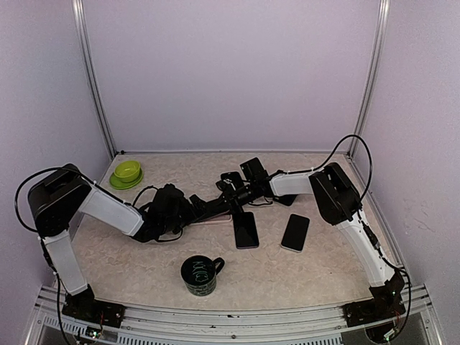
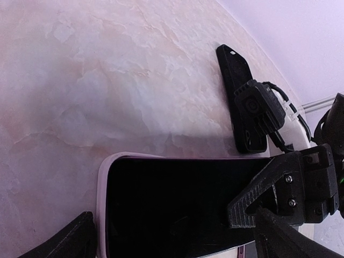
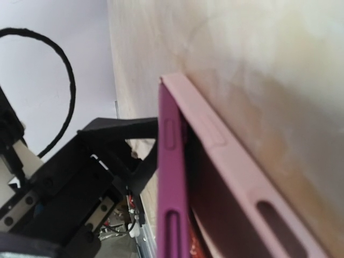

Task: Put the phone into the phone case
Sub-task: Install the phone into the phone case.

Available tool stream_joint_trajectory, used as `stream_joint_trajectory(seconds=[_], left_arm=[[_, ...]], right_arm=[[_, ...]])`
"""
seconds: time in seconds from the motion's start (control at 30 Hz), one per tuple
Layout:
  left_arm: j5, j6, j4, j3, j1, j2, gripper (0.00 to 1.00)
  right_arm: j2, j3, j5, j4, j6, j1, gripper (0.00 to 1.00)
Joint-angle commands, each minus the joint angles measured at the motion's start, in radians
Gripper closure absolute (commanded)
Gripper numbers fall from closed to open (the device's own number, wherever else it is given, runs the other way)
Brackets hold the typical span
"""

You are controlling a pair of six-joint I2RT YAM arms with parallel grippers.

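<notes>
— The left gripper, centre-left in the overhead view, has its jaws wide apart with nothing pinched between them. From its own camera, one fingertip sits just off the short end of the phone case and the other hangs over the glass.

— And the phone?

— The phone lies screen-up in that pale pink case, tilted partly out of it, right under the left gripper. It runs off toward the right of the frame, long axis pointing at the right gripper.

— So which arm has it?

— Both crowd it, one at each end. The right one is the one touching: a ribbed finger rests on the screen at the far end. That gripper is nearly closed, holding the phone by that end.

— Is it seated?

— Not all round, I'd say. In the right wrist view a magenta edge, the phone's side I take it, stands proud of the pink wall along one long side. I'd judge the next move to be a press straight down on that side, with the case kept from sliding on the smooth marbled top.

— Room to work?

— Fair. There's a green bowl at the far upper left and a dark mug near the front edge. One dark handset lies just right of centre, close to the case, with a second handset further right.
</notes>
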State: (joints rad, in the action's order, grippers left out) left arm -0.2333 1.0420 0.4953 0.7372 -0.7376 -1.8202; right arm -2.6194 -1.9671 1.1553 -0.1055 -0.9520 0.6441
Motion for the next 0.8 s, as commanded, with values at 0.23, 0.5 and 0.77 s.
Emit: stream_joint_trajectory(seconds=[0.23, 0.5, 0.77], left_arm=[[0.184, -0.005, 0.104, -0.066, -0.038, -0.013, 0.02], [0.305, -0.087, 0.314, -0.138, -0.036, -0.015, 0.01], [0.24, -0.051, 0.311, -0.209, 0.011, 0.044, 0.01]], right_arm=[[0.012, 0.035, -0.049, -0.069, 0.011, 0.06, 1.0], [0.031, 0.042, -0.038, -0.1, 0.046, 0.055, 1.0], [0.06, 0.069, 0.003, -0.032, 0.068, 0.049, 1.0]])
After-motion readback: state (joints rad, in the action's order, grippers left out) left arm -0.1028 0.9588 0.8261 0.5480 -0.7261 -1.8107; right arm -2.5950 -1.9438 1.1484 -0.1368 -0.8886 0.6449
